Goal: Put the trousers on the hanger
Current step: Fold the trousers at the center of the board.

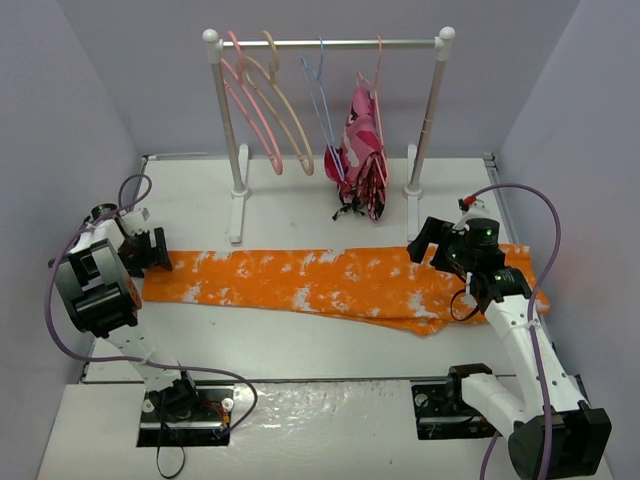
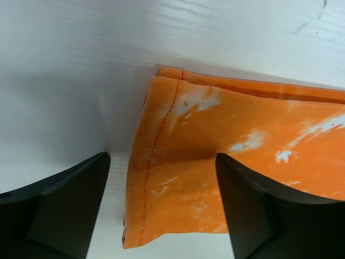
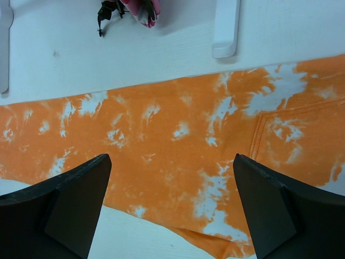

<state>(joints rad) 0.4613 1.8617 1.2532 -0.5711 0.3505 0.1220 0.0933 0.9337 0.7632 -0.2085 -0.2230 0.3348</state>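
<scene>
The orange trousers with white blotches lie flat across the table, legs to the left and waist to the right. The pink hanger hangs at the left of the rail, empty. My left gripper is open, low over the leg hem; in the left wrist view the hem lies between the gripper's spread fingers. My right gripper is open above the upper part of the trousers; in the right wrist view the cloth with a pocket seam lies below the gripper.
A white clothes rack stands behind the trousers, with a beige hanger, a thin light-blue hanger and a pink-red camouflage garment. One rack foot sits close to the trousers. Grey walls enclose the table.
</scene>
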